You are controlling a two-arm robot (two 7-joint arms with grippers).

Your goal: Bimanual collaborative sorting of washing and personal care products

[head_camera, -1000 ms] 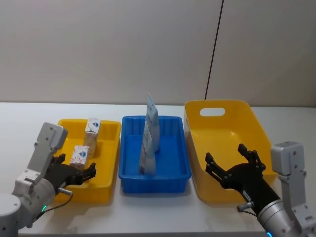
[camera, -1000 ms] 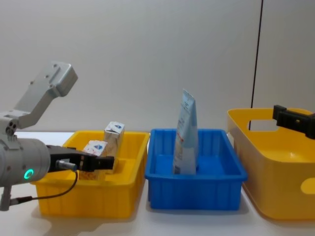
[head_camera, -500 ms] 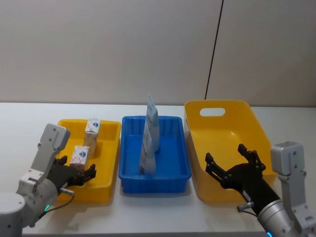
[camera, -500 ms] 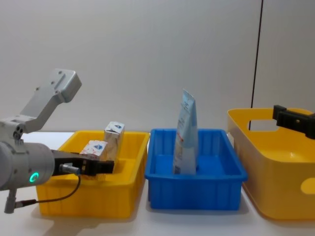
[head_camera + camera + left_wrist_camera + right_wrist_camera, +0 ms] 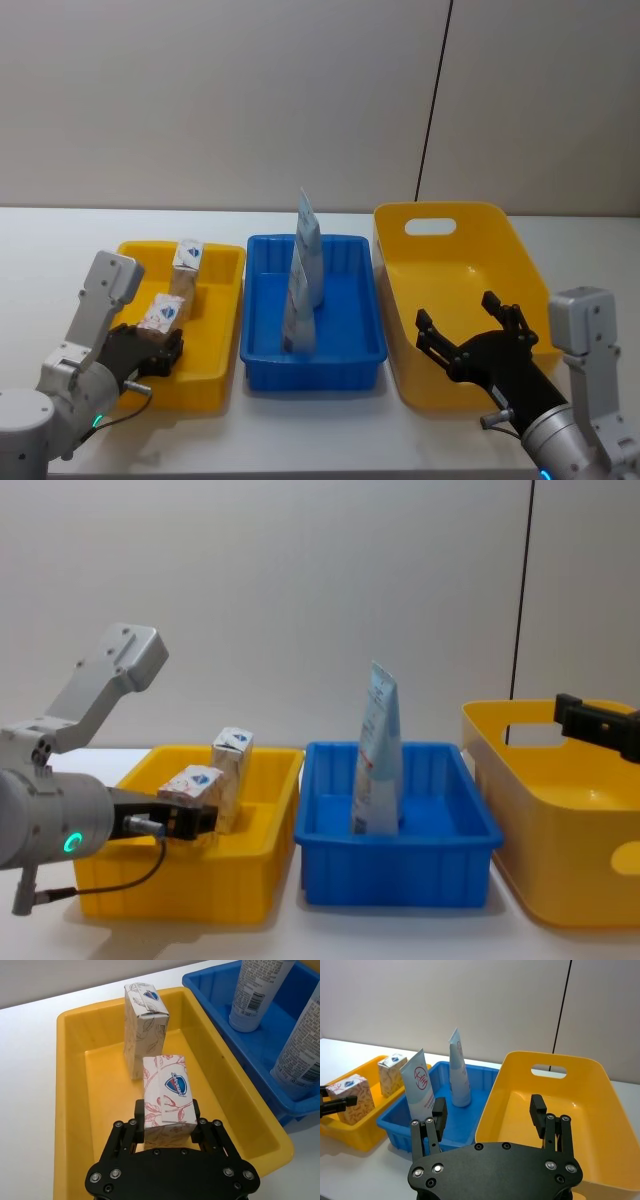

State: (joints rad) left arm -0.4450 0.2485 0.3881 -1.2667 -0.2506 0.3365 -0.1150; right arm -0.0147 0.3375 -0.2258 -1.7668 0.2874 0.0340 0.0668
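Your left gripper (image 5: 168, 1121) sits low in the small yellow bin (image 5: 70, 1085) on the left side of the desk (image 5: 60, 240). Its fingers are closed in on the red-leaf carton (image 5: 167, 1092), one pressing each side of the carton's lower part. The carton stands roughly upright between them toward the near end of the bin, its top flap with the blue mark turned to the wrist camera. You cannot tell from these views whether its base rests on the bin floor or hangs just off it. Beyond it, toward the far end of the same bin, the beige carton (image 5: 145, 1025) stands upright on the floor, near the held one.

The blue bin (image 5: 312, 360) sits in the middle of the desk, just beside the small yellow one. Two tubes stand in it, caps down: the pale-blue tube (image 5: 308, 245) toward the far end and the white tube with a red mark (image 5: 420, 1087) nearer to you.

Your right gripper (image 5: 478, 338) hovers over the near end of the large yellow bin (image 5: 480, 238), which stands just to the right of the blue one. Its fingers are spread wide and it has hold of nothing. It is well apart from every product.
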